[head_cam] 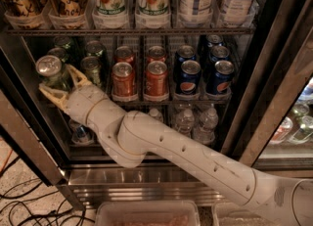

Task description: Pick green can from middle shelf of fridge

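The fridge (146, 177) stands open in front of me. On its middle shelf (195, 101) are rows of green, red-orange and blue cans. My gripper (57, 79) is at the shelf's left end, its pale fingers (78, 76) on either side of a green can (49, 71) with a silver top. The can stands upright in the grip, forward and left of the other green cans (92, 66). My white arm (186, 156) reaches in from the lower right.
Red-orange cans (123, 79) and dark blue Pepsi cans (189, 77) fill the lanes to the right. Tall 7Up and tea cans (110, 0) stand on the rack above, water bottles (186, 121) below. The door frame (274, 98) is at the right, cables (19, 205) lie on the floor.
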You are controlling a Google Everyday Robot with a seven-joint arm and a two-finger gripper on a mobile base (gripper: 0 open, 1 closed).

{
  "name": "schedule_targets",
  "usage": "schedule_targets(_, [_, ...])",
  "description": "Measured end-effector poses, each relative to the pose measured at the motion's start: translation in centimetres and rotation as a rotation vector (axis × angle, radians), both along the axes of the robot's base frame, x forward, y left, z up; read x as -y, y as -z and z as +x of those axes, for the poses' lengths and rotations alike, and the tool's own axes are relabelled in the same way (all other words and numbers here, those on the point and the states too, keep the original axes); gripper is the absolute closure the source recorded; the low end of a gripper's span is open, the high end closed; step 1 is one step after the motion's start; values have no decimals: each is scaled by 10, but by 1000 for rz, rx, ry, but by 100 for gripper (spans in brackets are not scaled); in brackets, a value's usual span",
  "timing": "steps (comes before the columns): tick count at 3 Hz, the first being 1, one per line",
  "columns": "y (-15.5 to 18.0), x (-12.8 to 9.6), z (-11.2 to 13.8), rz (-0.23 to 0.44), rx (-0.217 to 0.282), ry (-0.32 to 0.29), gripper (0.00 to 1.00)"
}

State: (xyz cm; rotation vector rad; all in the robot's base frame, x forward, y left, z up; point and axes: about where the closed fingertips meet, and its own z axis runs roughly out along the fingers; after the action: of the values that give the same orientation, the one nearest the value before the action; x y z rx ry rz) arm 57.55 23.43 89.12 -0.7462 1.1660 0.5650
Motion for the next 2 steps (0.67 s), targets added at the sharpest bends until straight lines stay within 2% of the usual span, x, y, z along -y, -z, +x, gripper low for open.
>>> schedule_targets(1, [0, 12, -17, 0, -2, -23, 100])
schedule_targets(2, [9, 28, -41, -24, -44, -58, 100])
